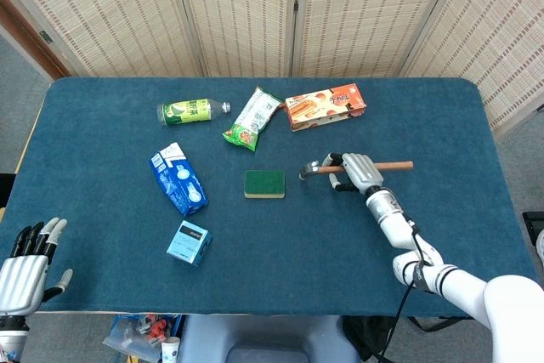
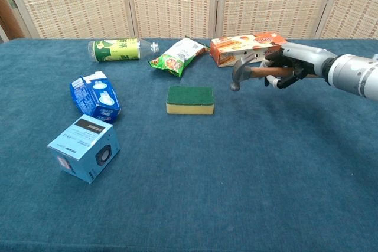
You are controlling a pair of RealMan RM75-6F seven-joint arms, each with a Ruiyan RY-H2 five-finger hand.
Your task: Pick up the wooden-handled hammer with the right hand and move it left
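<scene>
The right robot hand (image 2: 287, 69) grips the wooden-handled hammer (image 1: 353, 167) mid-handle, above the surface (image 2: 236, 163), right of the green sponge (image 2: 189, 99). Its long axis runs left-right, head leftward. The left robot hand (image 1: 25, 265), fingers spread, holds nothing and sits well apart.

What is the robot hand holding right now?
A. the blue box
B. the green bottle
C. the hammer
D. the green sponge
C. The right robot hand is wrapped around the wooden handle of the hammer, lifted above the table to the right of the sponge, which nothing is touching.
</scene>
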